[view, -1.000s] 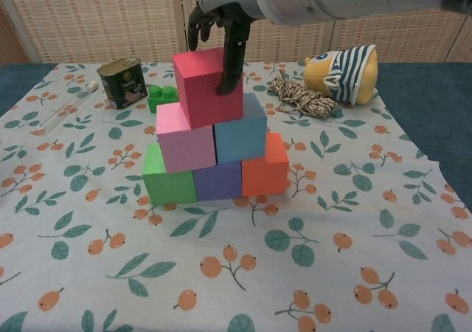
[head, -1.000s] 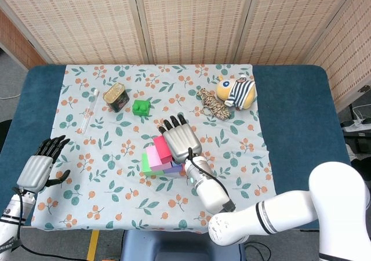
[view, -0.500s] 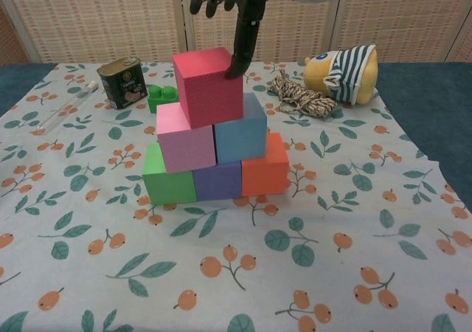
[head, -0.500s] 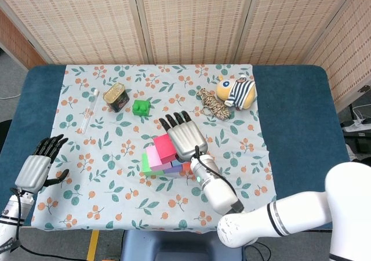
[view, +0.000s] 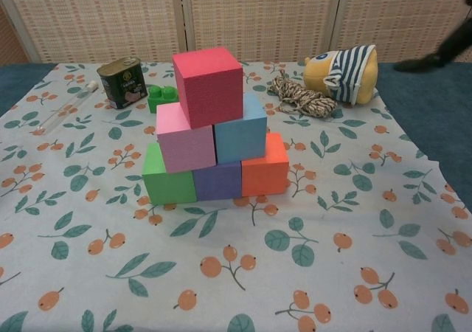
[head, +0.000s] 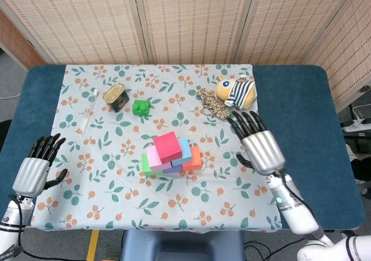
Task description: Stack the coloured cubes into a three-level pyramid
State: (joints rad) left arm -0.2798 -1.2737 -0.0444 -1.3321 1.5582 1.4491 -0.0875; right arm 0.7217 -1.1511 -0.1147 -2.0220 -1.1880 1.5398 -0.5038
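The pyramid (view: 214, 129) looks done to me. Three cubes sit on the bottom: a green cube (view: 168, 175), a purple cube (view: 217, 180) and an orange cube (view: 265, 165). On them sit a pink cube (view: 184, 137) and a light blue cube (view: 240, 131). The red cube (view: 208, 85) sits on top, turned a little (not quite lined up with the ones below).

My right hand (head: 259, 147) is off to the side with its fingers spread wide, and it holds nothing. The pyramid lies to the left of this hand, near but not touching it. My left hand (head: 36, 168) is also wide and holds nothing. The pyramid is to its right and well apart from it. So the right hand is the nearer one.

The bottom row is the long part of the pyramid, and it runs from left to right across the table (head: 301, 116), so the line of it points toward my right hand. The stack itself points straight up.

I think nothing is left to stack. If I wanted to square up the red cube, I would reach left with the right hand.
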